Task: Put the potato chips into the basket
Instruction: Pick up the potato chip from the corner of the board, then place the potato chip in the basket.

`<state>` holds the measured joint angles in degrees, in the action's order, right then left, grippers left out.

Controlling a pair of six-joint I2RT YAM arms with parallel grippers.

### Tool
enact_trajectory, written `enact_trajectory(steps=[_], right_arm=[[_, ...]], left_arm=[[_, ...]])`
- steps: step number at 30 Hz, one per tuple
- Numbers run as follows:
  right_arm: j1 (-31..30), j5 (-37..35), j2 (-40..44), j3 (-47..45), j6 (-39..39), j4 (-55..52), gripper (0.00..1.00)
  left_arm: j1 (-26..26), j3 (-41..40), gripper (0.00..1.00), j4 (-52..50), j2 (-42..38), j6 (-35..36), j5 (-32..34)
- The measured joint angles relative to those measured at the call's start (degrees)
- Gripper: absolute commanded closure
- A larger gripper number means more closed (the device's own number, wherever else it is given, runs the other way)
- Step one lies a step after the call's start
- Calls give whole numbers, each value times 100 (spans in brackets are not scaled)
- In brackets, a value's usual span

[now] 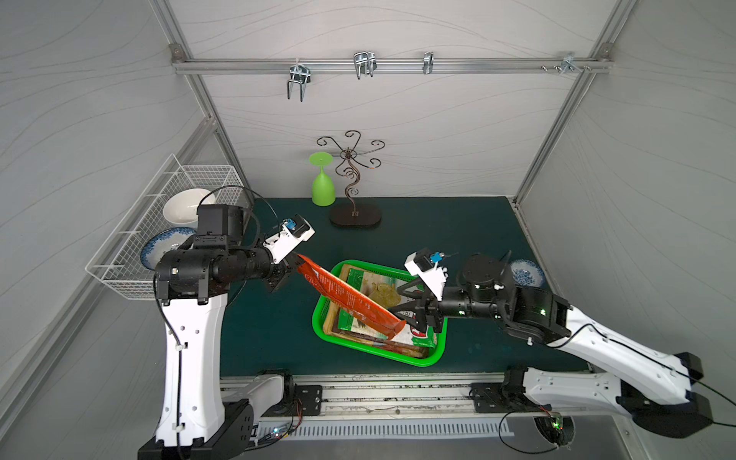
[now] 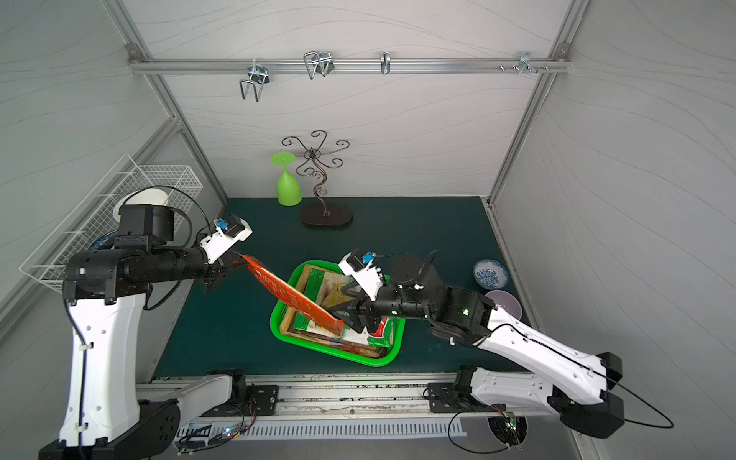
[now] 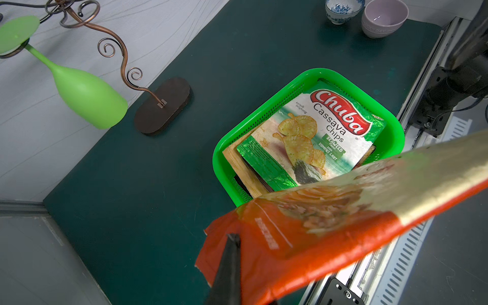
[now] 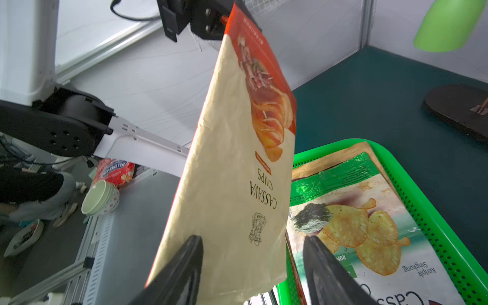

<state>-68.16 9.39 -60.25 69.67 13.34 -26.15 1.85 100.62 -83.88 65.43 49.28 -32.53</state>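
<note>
Both top views show the orange chip bag [image 1: 350, 298] mostly from its orange printed back, as a long strip slanting across the basket [image 1: 316, 322]. The wrist views show its other face. That side is cream with an orange end and a photo of chips, and the words "CASSAVA CHIPS" read upside down from the right wrist.

The bag's long axis runs from the left gripper [image 1: 292, 263] down toward the right gripper [image 1: 398, 303]. The orange end is the high one, out past the basket's far left corner. The cream end is low, over the near right part of the basket. The bag stands tilted on edge rather than flat.

The left gripper's fingers [image 3: 229, 264] are pinched tight on the orange end, and only the left wrist view shows this closely. The right gripper's fingers [image 4: 179, 277] stand well apart with the cream end beside one of them. The second finger [image 4: 324, 272] is clear of the bag's edge, so nothing is clamped there. Whether the low end touches the stack below cannot be told.

The basket sits on the dark green counter [image 1: 478, 239] and holds a flat pile of bags. On top is a green chip bag [image 3: 317, 137], whose "Chuba Cassava Chips Seaweed" label is readable only from the left wrist. Tan and brown bag edges show under it.

The left wrist view also shows two cups side by side at the counter's right edge, a blue-patterned cup [image 3: 340, 8] and a lilac cup [image 3: 383, 18].
</note>
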Motion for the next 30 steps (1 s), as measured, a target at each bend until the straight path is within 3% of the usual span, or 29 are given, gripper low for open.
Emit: enact_trajectory(steps=[11,22,30], right_arm=[[-175,-214,-249,160,-133,-92,37],[-175,149,-87,157,-87,-92,37],[-175,70,-249,37,-76,-101,43]], left_arm=[[-192,-138,100,17,-4,-24,354],[-332,-201,100,33,-4,-46,629],[-378,-201,100,33,-4,-68,726]])
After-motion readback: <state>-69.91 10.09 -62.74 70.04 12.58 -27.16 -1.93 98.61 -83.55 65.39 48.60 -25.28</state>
